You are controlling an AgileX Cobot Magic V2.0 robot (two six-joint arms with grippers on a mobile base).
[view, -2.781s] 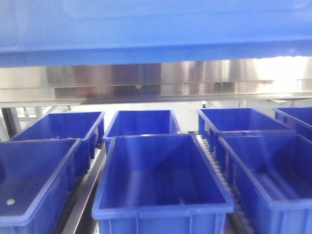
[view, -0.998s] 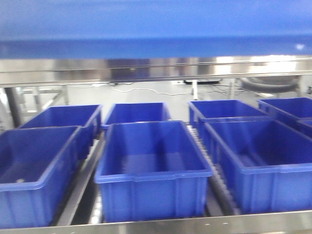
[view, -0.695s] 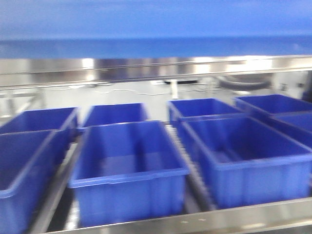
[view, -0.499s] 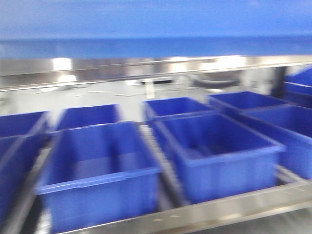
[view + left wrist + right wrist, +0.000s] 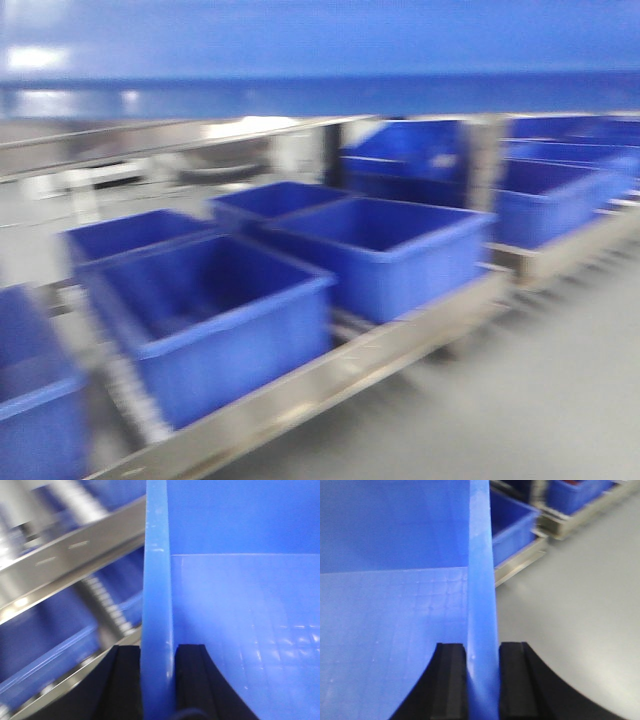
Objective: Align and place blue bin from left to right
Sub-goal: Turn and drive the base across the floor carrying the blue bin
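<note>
The blue bin point(image 5: 320, 50) is held up in the air and fills the top band of the front view, blurred. In the left wrist view its light-blue rim point(image 5: 157, 580) runs straight up between the black fingers, with the bin's inside to the right, and my left gripper point(image 5: 158, 652) is shut on that rim. The right wrist view shows the opposite rim point(image 5: 481, 555), with the bin's gridded floor to the left. My right gripper point(image 5: 482, 652) is shut on it there.
Darker blue tubs point(image 5: 220, 310) point(image 5: 385, 245) stand on a steel roller rack with a front rail point(image 5: 330, 385) below the held bin. Further right is a second rack with more tubs point(image 5: 560, 190). Grey floor point(image 5: 540, 400) lies at the lower right.
The front view has swung to the right: the tubs slid leftward in the frame, and the floor and a second rack came into view. The held bin stays across the top.
</note>
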